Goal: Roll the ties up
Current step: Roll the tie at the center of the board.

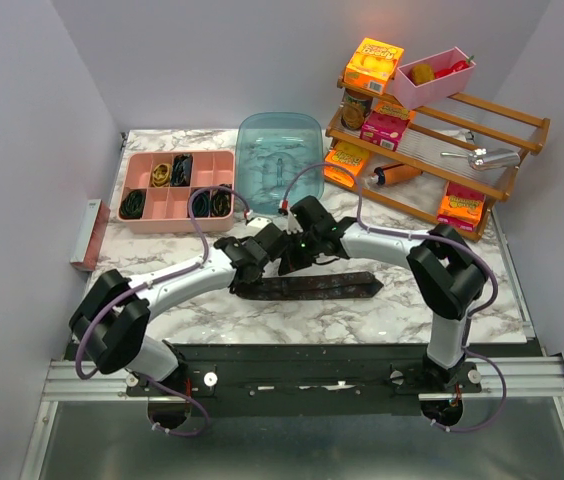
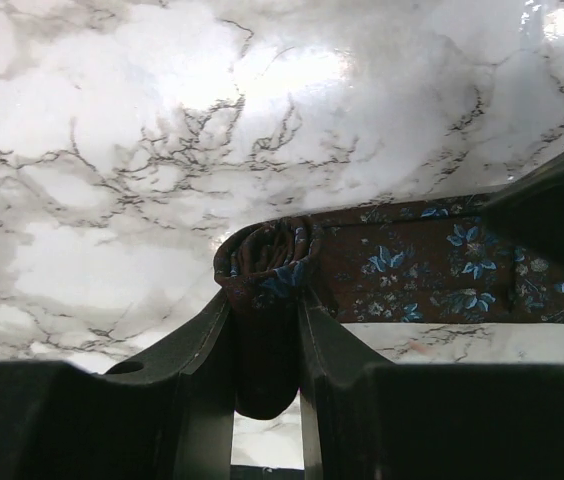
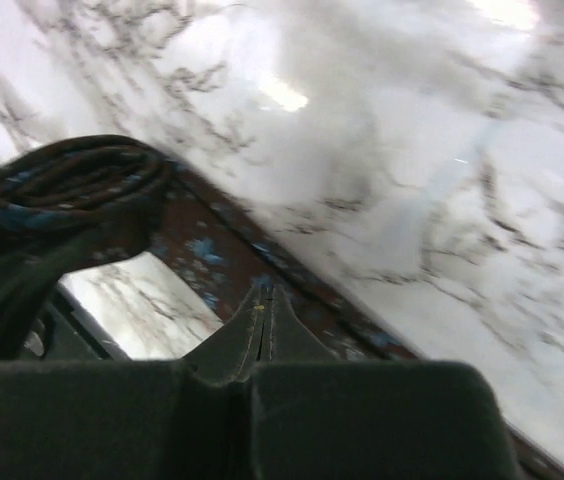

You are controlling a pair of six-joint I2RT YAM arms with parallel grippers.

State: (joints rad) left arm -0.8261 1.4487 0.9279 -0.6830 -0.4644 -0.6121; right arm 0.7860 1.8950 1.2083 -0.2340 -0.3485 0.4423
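A dark brown tie (image 1: 312, 286) with small blue flowers lies flat across the middle of the marble table. Its left end is rolled into a small coil (image 2: 265, 258). My left gripper (image 2: 265, 305) is shut on that coil, and the rest of the tie (image 2: 432, 268) runs off to the right. It shows in the top view (image 1: 258, 250) at the tie's left end. My right gripper (image 3: 265, 297) is shut with nothing between its fingers, its tips just over the flat strip (image 3: 212, 250) beside the coil (image 3: 72, 180). In the top view it (image 1: 292, 256) is close to the left one.
A pink divided tray (image 1: 140, 162) at the back left holds several rolled dark ties (image 1: 133, 205). A blue plastic tub (image 1: 280, 150) stands behind the grippers. A wooden rack (image 1: 502, 130) with boxes and bottles fills the back right. Purple cables (image 1: 200, 215) loop over both arms.
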